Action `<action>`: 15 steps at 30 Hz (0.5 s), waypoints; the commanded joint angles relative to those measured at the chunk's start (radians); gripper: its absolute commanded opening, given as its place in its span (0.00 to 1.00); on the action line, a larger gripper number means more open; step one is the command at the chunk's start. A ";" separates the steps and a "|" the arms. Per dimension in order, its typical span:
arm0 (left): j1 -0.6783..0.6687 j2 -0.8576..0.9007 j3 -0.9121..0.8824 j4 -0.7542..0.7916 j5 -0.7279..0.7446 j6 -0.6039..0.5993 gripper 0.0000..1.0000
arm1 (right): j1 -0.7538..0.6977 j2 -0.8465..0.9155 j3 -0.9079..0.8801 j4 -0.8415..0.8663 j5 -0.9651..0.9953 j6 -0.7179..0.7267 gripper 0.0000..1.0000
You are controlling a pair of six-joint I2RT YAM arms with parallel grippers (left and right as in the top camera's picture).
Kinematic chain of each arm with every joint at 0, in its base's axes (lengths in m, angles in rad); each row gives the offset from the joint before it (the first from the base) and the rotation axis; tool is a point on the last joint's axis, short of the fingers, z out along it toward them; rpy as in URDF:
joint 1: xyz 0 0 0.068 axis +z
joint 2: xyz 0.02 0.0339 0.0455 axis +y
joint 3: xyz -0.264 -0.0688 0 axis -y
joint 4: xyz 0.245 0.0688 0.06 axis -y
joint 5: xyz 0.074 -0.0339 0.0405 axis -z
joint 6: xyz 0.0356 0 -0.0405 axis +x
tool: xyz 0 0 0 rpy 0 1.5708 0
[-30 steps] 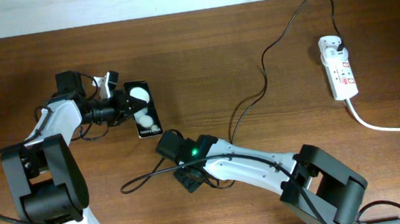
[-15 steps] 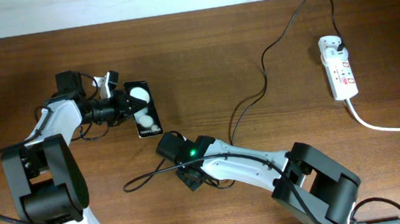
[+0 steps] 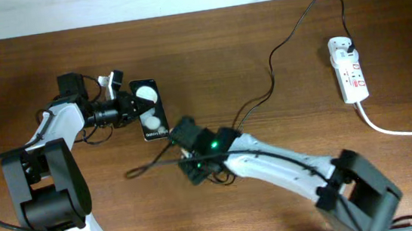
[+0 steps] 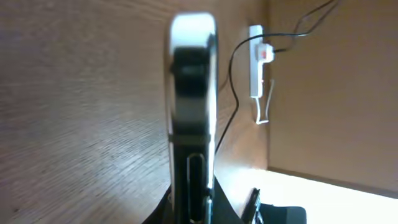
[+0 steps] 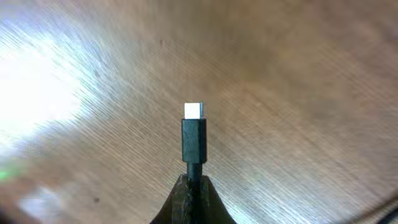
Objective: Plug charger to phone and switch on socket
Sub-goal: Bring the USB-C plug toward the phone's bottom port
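My left gripper (image 3: 125,108) is shut on the black phone (image 3: 149,110) at its left edge and holds it on its side edge. In the left wrist view the phone (image 4: 193,112) shows edge-on between the jaws (image 4: 193,202). My right gripper (image 3: 177,133) is just right of the phone's lower end. It is shut on the charger cable just behind its black connector (image 5: 193,134), whose bright metal tip points forward over bare wood. The thin black cable (image 3: 272,79) runs back to the white socket (image 3: 349,70) at the far right.
A thick white cord (image 3: 397,130) leaves the socket toward the right edge. A loop of my right arm's own black cable (image 3: 147,168) hangs in the air left of my right gripper. The socket also shows far off in the left wrist view (image 4: 257,68).
My right gripper has moved up and right with the connector, close to the phone's lower end. The arm's own cable followed it. The left gripper has tilted the phone slightly.
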 commanded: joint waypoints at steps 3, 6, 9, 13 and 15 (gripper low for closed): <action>0.002 -0.030 -0.044 0.098 0.157 0.035 0.00 | -0.127 -0.039 0.003 0.021 -0.249 0.011 0.04; 0.002 -0.030 -0.124 0.260 0.172 -0.116 0.00 | -0.183 -0.039 -0.024 0.041 -0.291 0.012 0.04; 0.002 -0.030 -0.162 0.342 0.180 -0.195 0.00 | -0.201 -0.039 -0.078 0.118 -0.307 0.041 0.04; 0.002 -0.030 -0.163 0.342 0.191 -0.195 0.00 | -0.205 -0.039 -0.139 0.240 -0.413 0.071 0.04; 0.003 -0.030 -0.163 0.344 0.191 -0.196 0.00 | -0.205 -0.039 -0.176 0.324 -0.384 0.127 0.04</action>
